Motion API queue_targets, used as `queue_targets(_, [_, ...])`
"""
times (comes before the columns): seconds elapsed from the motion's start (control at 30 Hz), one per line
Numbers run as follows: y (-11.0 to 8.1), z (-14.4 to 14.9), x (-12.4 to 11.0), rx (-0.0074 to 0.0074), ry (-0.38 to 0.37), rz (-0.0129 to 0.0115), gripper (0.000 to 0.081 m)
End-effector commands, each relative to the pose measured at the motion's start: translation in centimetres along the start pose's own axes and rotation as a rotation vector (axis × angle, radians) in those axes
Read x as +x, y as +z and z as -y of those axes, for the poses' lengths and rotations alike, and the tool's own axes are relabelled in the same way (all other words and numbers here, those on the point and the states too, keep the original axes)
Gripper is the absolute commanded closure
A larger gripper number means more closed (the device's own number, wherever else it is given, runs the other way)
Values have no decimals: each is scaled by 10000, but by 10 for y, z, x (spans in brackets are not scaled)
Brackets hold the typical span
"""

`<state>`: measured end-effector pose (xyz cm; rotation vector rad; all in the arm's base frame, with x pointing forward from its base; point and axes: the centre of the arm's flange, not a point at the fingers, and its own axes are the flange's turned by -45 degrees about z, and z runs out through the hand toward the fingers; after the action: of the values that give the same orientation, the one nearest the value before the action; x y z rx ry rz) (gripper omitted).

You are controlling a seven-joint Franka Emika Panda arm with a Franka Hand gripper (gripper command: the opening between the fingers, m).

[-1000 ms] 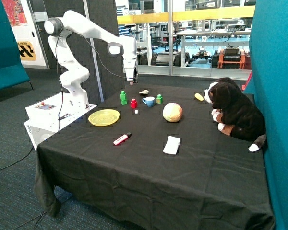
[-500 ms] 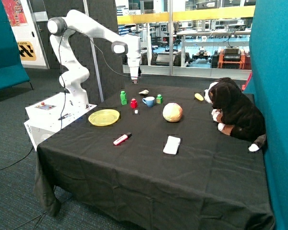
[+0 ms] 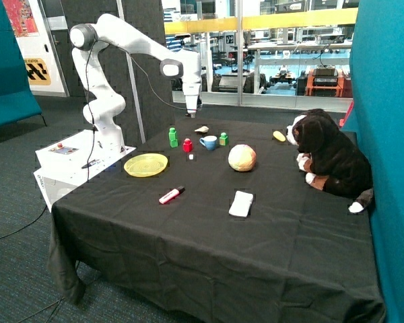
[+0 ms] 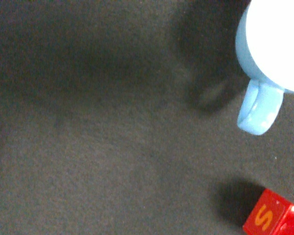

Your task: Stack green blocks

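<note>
A yellow letter "S" shows on one face of the small red block (image 4: 273, 218), which sits on the black cloth of the table (image 4: 112, 147) near the blue cup's (image 4: 264, 58) handle. Far back in the room, a small sign (image 3: 229, 39) on a pillar behind the glass carries a number that looks like "22". The posters on the far left wall cannot be read.

Blue cup (image 4: 277, 54) handle near a red block (image 4: 277, 215) on black cloth (image 4: 98, 137).
</note>
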<state>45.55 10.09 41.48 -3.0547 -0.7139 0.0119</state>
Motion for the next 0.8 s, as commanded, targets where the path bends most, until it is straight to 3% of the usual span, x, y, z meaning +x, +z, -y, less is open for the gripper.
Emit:
queue_targets(0.0, [8,0,6,-61,50,-63,610])
queue_targets(0.13, [10,0,9,-61,60,-63,575])
queue_targets(0.2, [11,0,10,-61,53,-63,509])
queue_targets(0.33, [14,2,12,-62,23,-63,498])
queue_targets(0.4, [14,2,13,-62,-2,-63,431])
queue_targets(0.47, [15,3,15,-62,-22,-63,470])
queue_targets(0.77, [14,5,21,-62,-108,-63,401])
